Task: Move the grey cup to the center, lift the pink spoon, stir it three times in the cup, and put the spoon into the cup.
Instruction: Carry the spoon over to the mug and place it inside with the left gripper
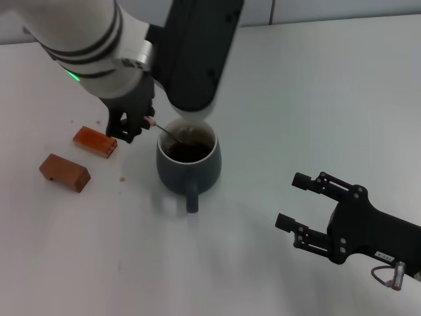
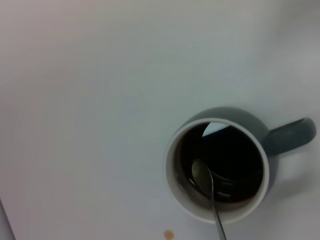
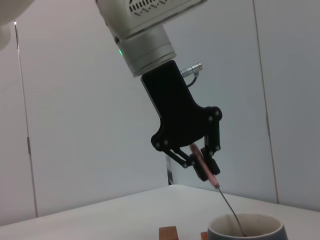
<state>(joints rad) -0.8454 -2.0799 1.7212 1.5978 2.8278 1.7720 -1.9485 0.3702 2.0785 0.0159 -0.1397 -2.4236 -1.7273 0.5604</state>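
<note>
The grey cup [image 1: 189, 162] stands on the white table near the middle, handle toward me, with dark liquid inside. It also shows in the left wrist view [image 2: 216, 165] and the right wrist view [image 3: 247, 229]. My left gripper [image 1: 139, 125] is shut on the pink spoon [image 1: 152, 122] by its pink handle, just left of the cup. The spoon slants down over the rim and its silver bowl [image 2: 201, 174] sits in the liquid. In the right wrist view the left gripper [image 3: 201, 164] holds the spoon [image 3: 206, 169] above the cup. My right gripper [image 1: 296, 204] is open and empty at the lower right.
Two brown rectangular blocks [image 1: 95, 141] [image 1: 64, 171] lie left of the cup. Small brown drips [image 1: 121, 178] mark the table near them. The left arm's dark forearm [image 1: 197, 52] hangs over the far side of the cup.
</note>
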